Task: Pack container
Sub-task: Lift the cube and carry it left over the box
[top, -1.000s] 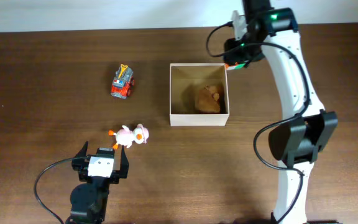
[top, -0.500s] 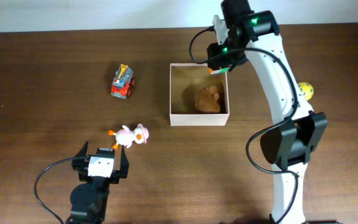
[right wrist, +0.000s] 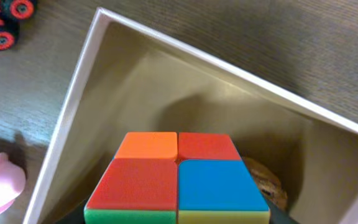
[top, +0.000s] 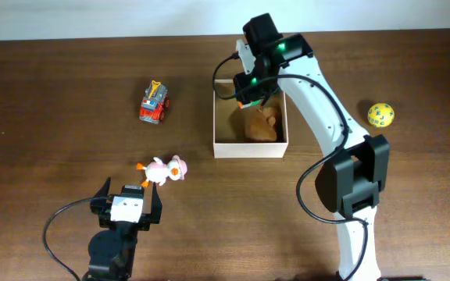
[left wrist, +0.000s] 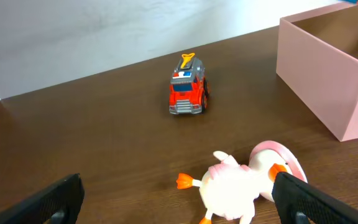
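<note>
The container (top: 250, 149) is a white-walled square box with a tan inside, standing at mid table. A brown toy (top: 262, 124) lies in its right half. My right gripper (top: 253, 88) hangs over the container's back part, shut on a multicoloured cube (right wrist: 178, 177) whose orange, red and blue squares face the right wrist view. Below the cube I see the container's floor (right wrist: 135, 93) and the brown toy (right wrist: 267, 183). My left gripper (top: 128, 204) rests open at the front left. A pink and white duck toy (left wrist: 235, 186) lies just ahead of its fingers.
A red fire truck (top: 155, 102) stands left of the container, and the duck (top: 163, 169) lies in front of the truck. A yellow ball (top: 380, 115) sits to the right of the right arm. The container's pink-lit wall (left wrist: 328, 81) shows at the right of the left wrist view.
My right arm has swung left from the container's back right corner to over its inside, carrying the cube. The yellow ball has come into view. The left arm has not moved.
</note>
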